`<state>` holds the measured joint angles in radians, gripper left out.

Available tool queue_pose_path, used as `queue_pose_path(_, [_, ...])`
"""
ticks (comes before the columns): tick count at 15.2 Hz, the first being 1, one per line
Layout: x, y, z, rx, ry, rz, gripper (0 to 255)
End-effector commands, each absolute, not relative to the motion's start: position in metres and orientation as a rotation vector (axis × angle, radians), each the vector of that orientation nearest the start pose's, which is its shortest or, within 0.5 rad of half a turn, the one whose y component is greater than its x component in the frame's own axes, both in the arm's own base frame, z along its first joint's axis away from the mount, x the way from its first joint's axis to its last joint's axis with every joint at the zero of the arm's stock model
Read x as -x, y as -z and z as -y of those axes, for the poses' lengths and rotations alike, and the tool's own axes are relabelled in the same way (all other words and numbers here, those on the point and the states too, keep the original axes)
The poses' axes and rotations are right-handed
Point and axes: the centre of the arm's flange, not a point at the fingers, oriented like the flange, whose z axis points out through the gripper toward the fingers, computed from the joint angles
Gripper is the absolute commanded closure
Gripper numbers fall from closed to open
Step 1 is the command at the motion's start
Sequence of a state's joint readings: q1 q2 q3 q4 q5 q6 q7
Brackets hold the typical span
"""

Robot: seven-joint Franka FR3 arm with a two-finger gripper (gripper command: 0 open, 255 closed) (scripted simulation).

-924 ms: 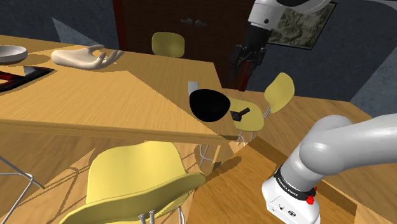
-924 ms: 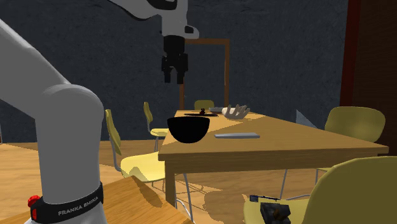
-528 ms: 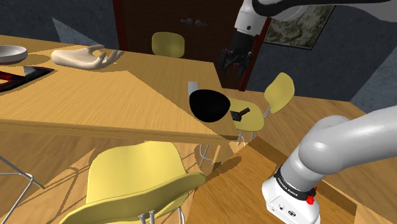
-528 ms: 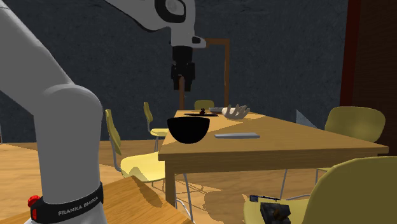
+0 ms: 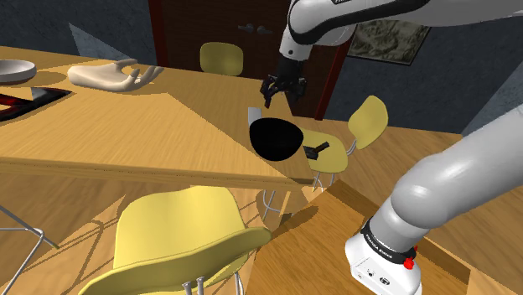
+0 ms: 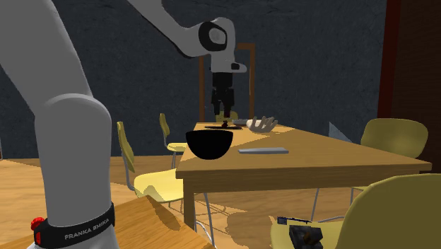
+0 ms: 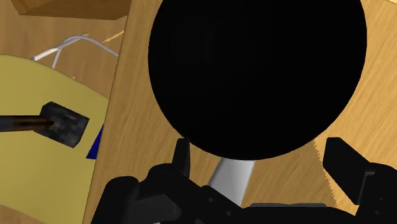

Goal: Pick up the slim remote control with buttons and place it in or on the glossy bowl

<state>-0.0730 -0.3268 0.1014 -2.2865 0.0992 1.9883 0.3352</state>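
Wooden dining table [image 5: 126, 126] with yellow chairs around it, dark walls, and a dark red door [image 5: 226, 25] at top centre of the shoulder view. Black bowl [image 5: 275, 137] sits near the table's corner, centre frame. Slim grey remote [image 5: 254, 113] lies flat on the table just beside the bowl, up and left of it in that view, mostly hidden by the rim.

In the second exterior view the remote [image 6: 263, 150] is just right of the bowl [image 6: 209, 143], centre frame, on the tabletop [image 6: 318, 159].

Gripper [image 5: 281, 90] hangs above the table over the remote and bowl area, pointing down. In the second exterior view the gripper [image 6: 224, 113] is above and slightly right of the bowl, clear of the surface.

In the wrist view the gripper [image 7: 261, 159] has its fingers [image 7: 181, 159] spread wide and holds nothing. The remote [image 7: 232, 178] shows between them, untouched, one end running under the bowl [image 7: 254, 70] rim.

White hand-shaped sculpture [image 5: 113, 75] is upper left of the shoulder view, with a grey dish [image 5: 15, 69] at the far left edge. Small black object [image 5: 316, 151] rests on a yellow chair seat [image 5: 331, 155] right of the bowl.
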Motion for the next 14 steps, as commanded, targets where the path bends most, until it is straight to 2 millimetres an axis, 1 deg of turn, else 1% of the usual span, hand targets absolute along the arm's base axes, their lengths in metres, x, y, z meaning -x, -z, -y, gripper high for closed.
queue_pose_path(1, [-0.478, -0.472, -0.016, 3.026, 0.026, -0.601, 0])
queue_pose_path(7, [-0.543, -0.43, 0.001, 3.005, 0.022, -0.787, 0])
queue_pose_path(14, [-0.615, -0.381, 0.032, 2.965, 0.017, -1.003, 0])
